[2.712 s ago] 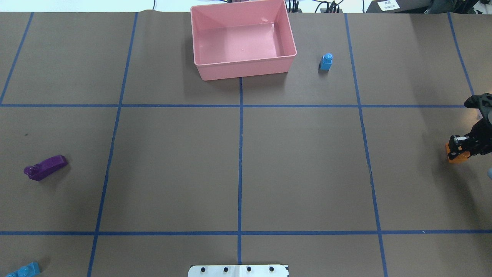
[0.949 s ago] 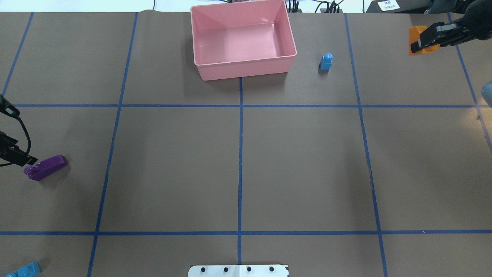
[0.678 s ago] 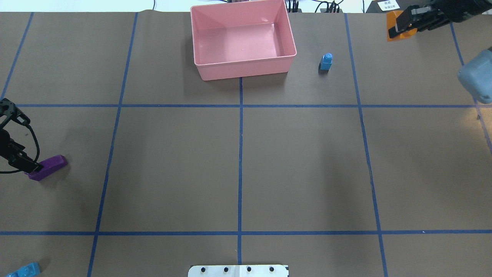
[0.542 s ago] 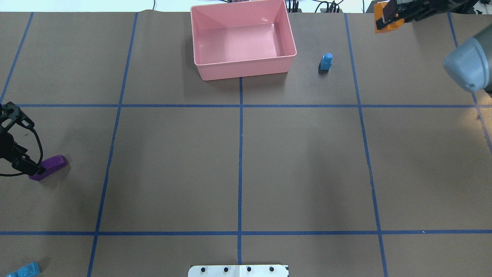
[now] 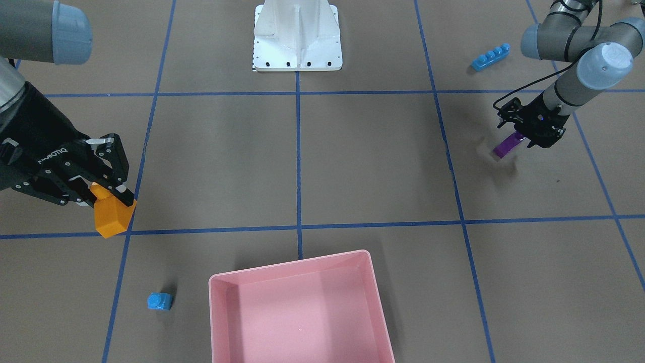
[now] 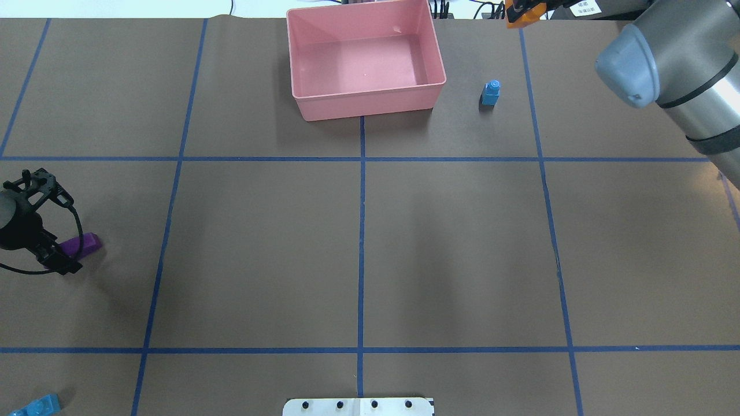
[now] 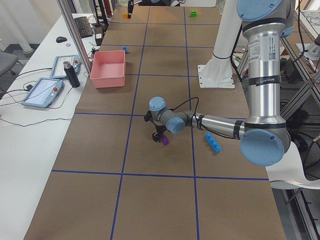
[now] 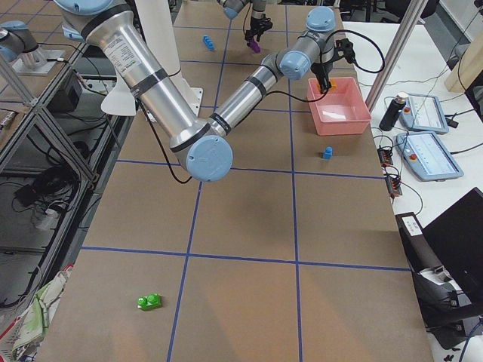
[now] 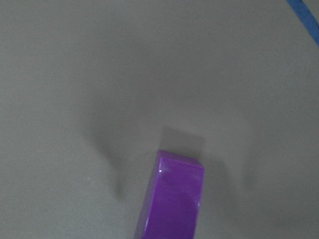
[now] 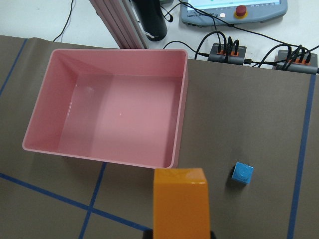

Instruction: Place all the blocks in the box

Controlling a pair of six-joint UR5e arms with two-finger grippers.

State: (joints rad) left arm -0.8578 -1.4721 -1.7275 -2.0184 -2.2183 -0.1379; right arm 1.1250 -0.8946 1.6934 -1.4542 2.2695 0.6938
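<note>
The right gripper (image 5: 108,195) is clamping the orange block (image 5: 112,216) between its fingers, box (image 5: 289,263) just ahead; left gripper (image 5: 524,137) is covering the purple block (image 5: 505,146), closure unclear

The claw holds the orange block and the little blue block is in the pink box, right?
No. The little blue block sits outside the pink box, beside it, as the right wrist view shows. The right claw does hold the orange block.
</note>
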